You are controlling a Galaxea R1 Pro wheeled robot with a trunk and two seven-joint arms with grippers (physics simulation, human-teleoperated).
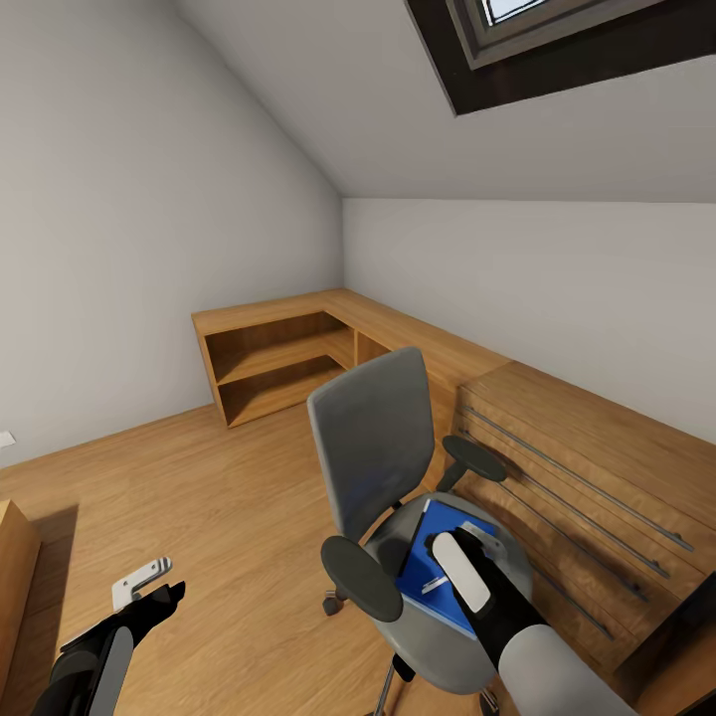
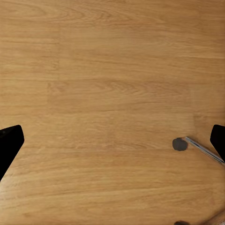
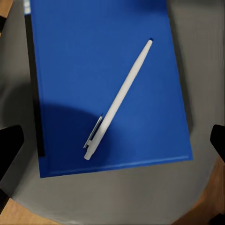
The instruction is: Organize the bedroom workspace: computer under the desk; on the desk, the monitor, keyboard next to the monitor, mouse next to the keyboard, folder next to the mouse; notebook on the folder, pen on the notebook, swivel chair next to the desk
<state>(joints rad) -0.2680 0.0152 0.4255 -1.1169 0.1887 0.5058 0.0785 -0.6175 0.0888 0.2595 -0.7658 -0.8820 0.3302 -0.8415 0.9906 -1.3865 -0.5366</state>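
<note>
The swivel chair (image 1: pixel 373 447) stands mid-room, its grey back toward the corner. A bright blue folder (image 1: pixel 423 577) lies flat on its seat (image 3: pixel 197 70), and the white pen (image 1: pixel 435 584) rests diagonally on top. In the right wrist view the folder (image 3: pixel 108 84) and pen (image 3: pixel 119 98) sit directly below my right gripper (image 3: pixel 112 145), which hovers open just above them with its black fingertips (image 3: pixel 9 150) spread wide. The head view shows the right gripper (image 1: pixel 455 555) over the seat. My left gripper (image 1: pixel 149 589) hangs open and empty over bare floor at lower left.
A light wooden drawer chest (image 1: pixel 587 477) stands right of the chair, close to its armrest (image 1: pixel 474 459). Low wooden corner shelving (image 1: pixel 288 348) runs along the back walls. A chair caster (image 2: pixel 179 144) shows near the left gripper. Wooden floor (image 1: pixel 199 497) lies open to the left.
</note>
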